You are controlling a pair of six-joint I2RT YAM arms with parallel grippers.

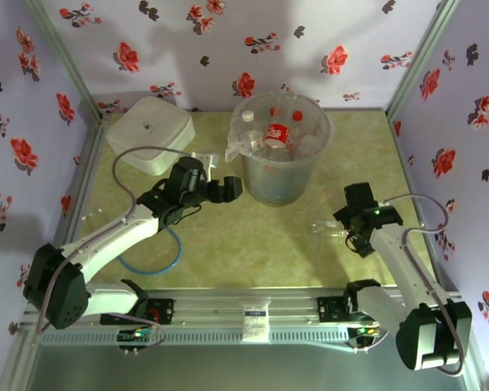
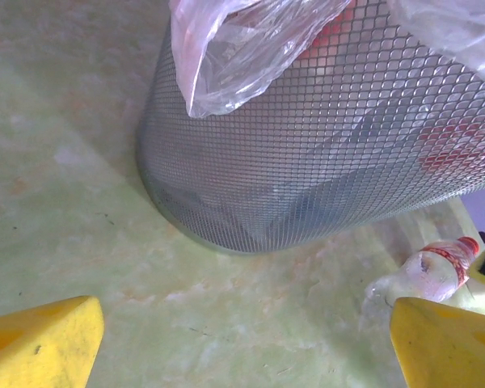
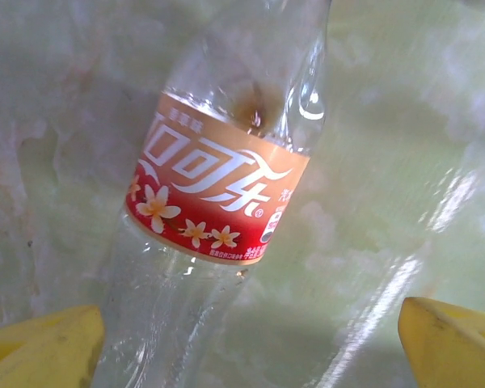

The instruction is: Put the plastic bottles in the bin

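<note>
Nearest, at 4 o'clock on the pale green marbled tabletop [image 1: 253, 252], the right gripper [image 3: 246, 347] hovers with its yellow fingers spread wide and released over a clear crushed plastic bottle with a red-and-orange label [image 3: 218, 186]. The bottle lies flat on the table, running between the fingers with its body close to the left one, and nothing is clamped. This looks like the pick-up step for the last loose bottle. The next move calls for lowering, centring the fingers across the body and closing gently, since the thin crumpled wall may slip or squash. From there it must be lifted above the rim and carried toward 11 o'clock to the round grey wire-mesh bin with a clear bag liner [image 1: 273, 186], which stands at 12 o'clock of centre and already holds several bottles [image 1: 277, 132]. The left gripper [image 2: 242, 347], also wide open and empty, sits high at the bin's 9 o'clock, just beside the mesh wall, so the right-hand approach is free. A thin blue loop [image 1: 178, 251] lies at 8 o'clock, well apart from the route. Farther back, a white rounded-square lidded box [image 1: 151, 134] sits at the bin's 9 to 10 o'clock. The floral wall panels [image 1: 310, 49] close in behind and on both sides, leaving little room past the bin.
</note>
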